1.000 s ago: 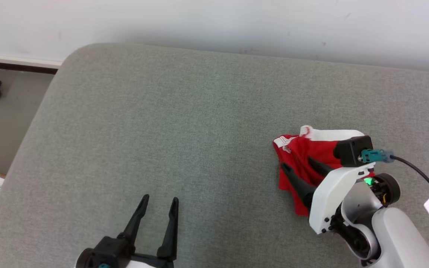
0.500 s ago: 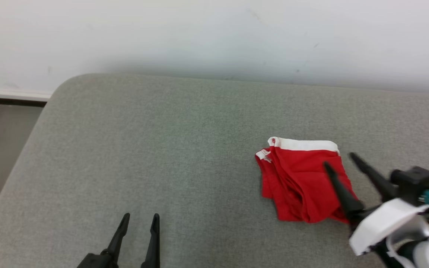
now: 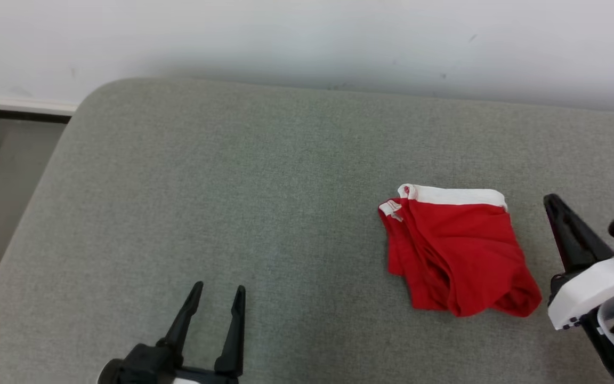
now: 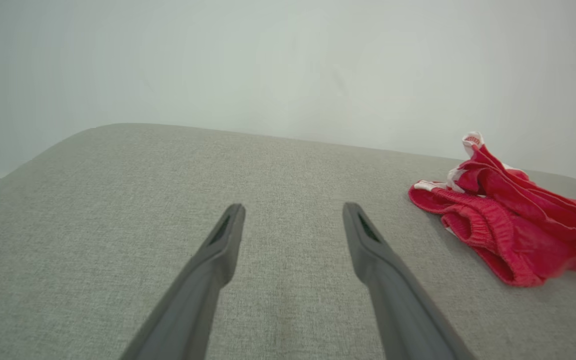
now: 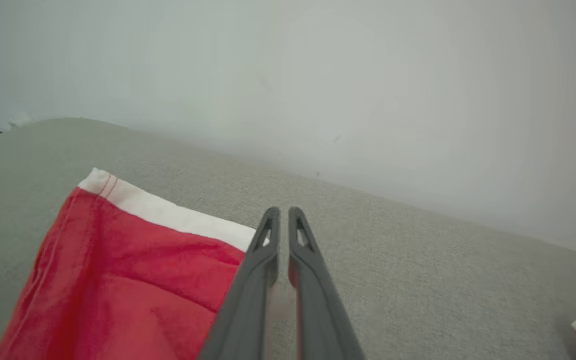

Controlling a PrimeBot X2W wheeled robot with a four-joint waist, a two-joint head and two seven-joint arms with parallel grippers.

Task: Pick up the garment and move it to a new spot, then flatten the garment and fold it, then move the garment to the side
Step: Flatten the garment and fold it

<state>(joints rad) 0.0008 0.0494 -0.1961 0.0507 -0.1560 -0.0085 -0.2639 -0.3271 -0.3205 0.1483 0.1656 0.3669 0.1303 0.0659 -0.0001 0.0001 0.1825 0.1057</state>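
Two grippers before you: left gripper (image 3: 219,288) spread wide at lower left, right gripper (image 5: 283,212) pinched together, empty, beside red shorts (image 3: 456,250) on grey cushion (image 3: 232,186).

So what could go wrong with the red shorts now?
1. The red shorts are folded loosely, with puffy layers along the near edge. Lifted by one corner, the fold could fall open.
2. The right hand, nearly shut and holding nothing, sits close beside the shorts' white waistband. A sideways bump might drag and wrinkle them.
3. The left hand is open and far off, so it may not help steady them.
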